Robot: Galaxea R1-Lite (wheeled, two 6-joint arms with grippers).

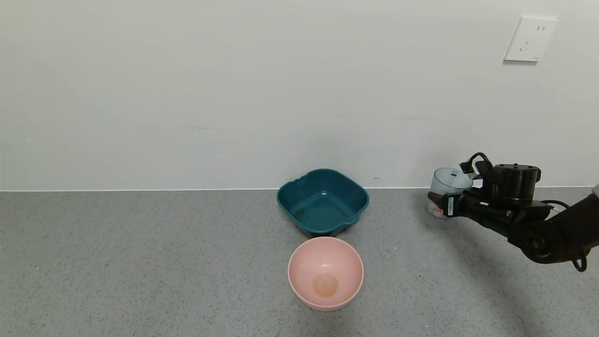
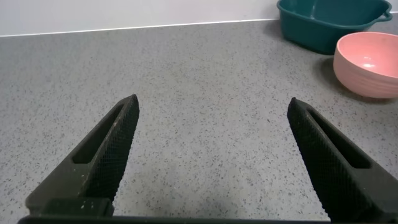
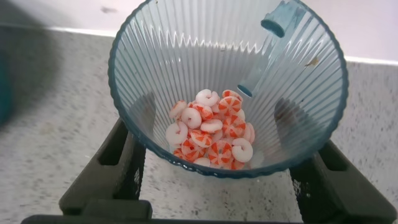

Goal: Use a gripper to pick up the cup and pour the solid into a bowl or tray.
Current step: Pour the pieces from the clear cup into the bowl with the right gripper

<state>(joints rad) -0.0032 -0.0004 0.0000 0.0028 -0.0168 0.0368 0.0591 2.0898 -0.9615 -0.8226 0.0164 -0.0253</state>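
Note:
The pale-blue ribbed cup (image 1: 447, 186) is held above the far right of the table near the wall, between the fingers of my right gripper (image 1: 442, 202). The right wrist view looks down into the cup (image 3: 186, 50), with a black finger pressed against each side (image 3: 118, 165). The solid (image 3: 211, 134), several orange-red and white pieces, lies piled in the cup's bottom. The dark teal basin (image 1: 323, 174) sits at the table's middle back, well left of the cup. My left gripper (image 2: 212, 101) is open and empty above bare table, out of the head view.
A round pink bowl (image 1: 299, 262) stands just in front of the basin; both show far off in the left wrist view, bowl (image 2: 367, 68) and basin (image 2: 323, 28). The white wall runs close behind the cup. A wall socket (image 1: 530, 39) is above it.

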